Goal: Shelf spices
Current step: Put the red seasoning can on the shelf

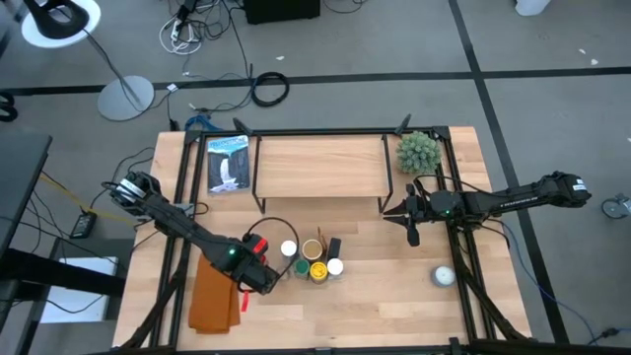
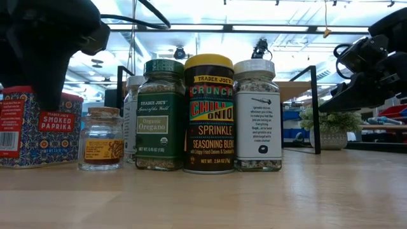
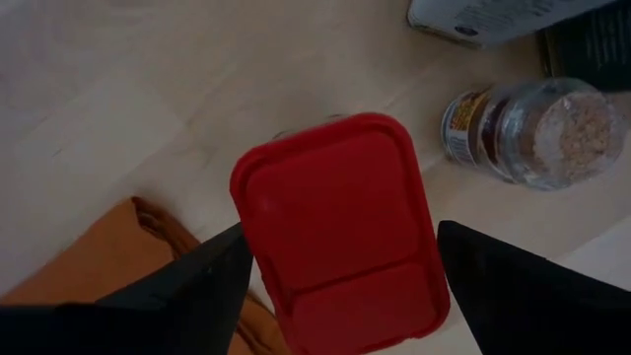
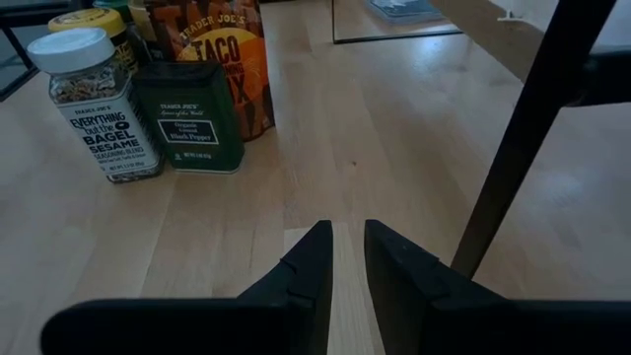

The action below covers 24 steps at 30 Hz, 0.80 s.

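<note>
We're over the near left part of the table, where the left gripper point(image 3: 340, 261) hangs right above the red square tin point(image 3: 340, 232). Its two dark fingers point(image 3: 197, 281) are spread wide, one on each side of the red lid, and in the wrist view we can't tell whether they touch the tin's sides. From table height we read "smoked paprika" on that tin point(image 2: 39, 127), with the dark arm looming above it.

Just beside the tin stands a small clear jar with a tan lid point(image 2: 102, 138). Next along, packed close together, we have the green-lidded oregano jar point(image 2: 160, 114), the yellow-lidded chili onion jar point(image 2: 208, 114) and a white-lidded seasoning jar point(image 2: 257, 116). From above, the whole cluster of spices point(image 1: 314, 258) sits on the tabletop in front of the shelf point(image 1: 320, 166), whose light-wood board holds none of them.

An orange cloth point(image 1: 212, 296) lies at the near left edge, next to the left arm.

The right gripper point(image 4: 348, 258) waits by the shelf's right end, fingers nearly pressed together with only a thin gap and nothing between them. A green spiky plant ball point(image 1: 418, 151) sits at the far right, and a white round object point(image 1: 443, 276) lies alone on the near right.
</note>
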Available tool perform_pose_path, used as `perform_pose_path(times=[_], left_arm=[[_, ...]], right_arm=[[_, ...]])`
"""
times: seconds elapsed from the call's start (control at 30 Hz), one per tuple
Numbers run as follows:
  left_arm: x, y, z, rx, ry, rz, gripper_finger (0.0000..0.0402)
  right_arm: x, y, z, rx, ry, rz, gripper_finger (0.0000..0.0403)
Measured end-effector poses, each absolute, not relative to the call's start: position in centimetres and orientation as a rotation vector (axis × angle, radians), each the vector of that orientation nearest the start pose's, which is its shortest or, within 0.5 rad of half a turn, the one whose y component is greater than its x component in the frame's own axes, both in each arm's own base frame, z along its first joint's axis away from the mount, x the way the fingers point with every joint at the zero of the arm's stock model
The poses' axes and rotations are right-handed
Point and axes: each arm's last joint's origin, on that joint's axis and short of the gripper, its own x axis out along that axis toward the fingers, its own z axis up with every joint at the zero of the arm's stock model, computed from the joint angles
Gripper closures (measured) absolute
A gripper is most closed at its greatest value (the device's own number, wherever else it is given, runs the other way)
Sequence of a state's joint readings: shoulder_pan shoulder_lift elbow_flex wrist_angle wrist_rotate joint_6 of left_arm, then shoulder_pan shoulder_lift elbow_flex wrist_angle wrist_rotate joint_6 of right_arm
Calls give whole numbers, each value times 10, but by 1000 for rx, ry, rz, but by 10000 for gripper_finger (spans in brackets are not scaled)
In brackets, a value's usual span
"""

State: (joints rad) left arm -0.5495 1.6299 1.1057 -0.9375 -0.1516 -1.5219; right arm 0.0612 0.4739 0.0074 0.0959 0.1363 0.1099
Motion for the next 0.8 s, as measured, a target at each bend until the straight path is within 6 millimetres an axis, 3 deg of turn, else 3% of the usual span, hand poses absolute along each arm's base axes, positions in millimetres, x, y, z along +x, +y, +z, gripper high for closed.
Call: perform_pose_path(times=[0.8], left_arm=[[249, -145, 201, -746, 1243, 731, 79]], right_arm=[[121, 3, 132, 72, 364, -94, 339]])
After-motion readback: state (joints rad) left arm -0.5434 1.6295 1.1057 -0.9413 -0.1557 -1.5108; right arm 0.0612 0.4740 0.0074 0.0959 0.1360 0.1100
